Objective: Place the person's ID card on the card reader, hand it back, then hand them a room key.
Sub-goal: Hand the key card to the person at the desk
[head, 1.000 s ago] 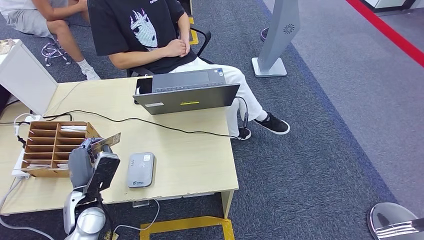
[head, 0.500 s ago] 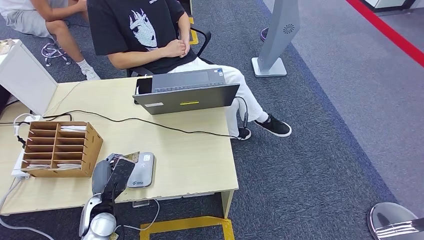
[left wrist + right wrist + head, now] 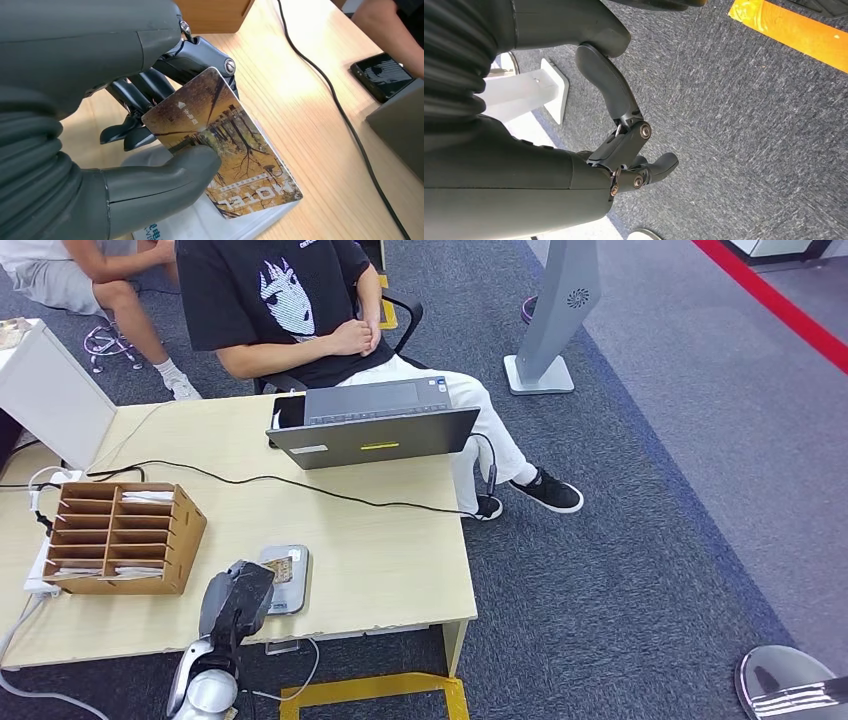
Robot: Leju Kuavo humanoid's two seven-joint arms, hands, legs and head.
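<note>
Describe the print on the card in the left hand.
Brownish autumn-tree scene on the card; clearest in the left wrist view.

You see the robot's left hand (image 3: 150,125) as a dark grey build: a broad smooth shell over its back, a thick matte grey thumb (image 3: 165,170), and slimmer, near-black glossy fingers (image 3: 135,97) with a round silver screw head at one knuckle. Behind it sits a grey ribbed rubber cover (image 3: 30,165), folded like a bellows. From the head view, the left arm (image 3: 205,685) shows a polished silver rounded segment below the dark hand. The right hand (image 3: 624,145) matches it: the same ribbed grey cover, a smooth grey shell, dark linked fingers pinned with small silver screws, and rounded glossy tips.
</note>
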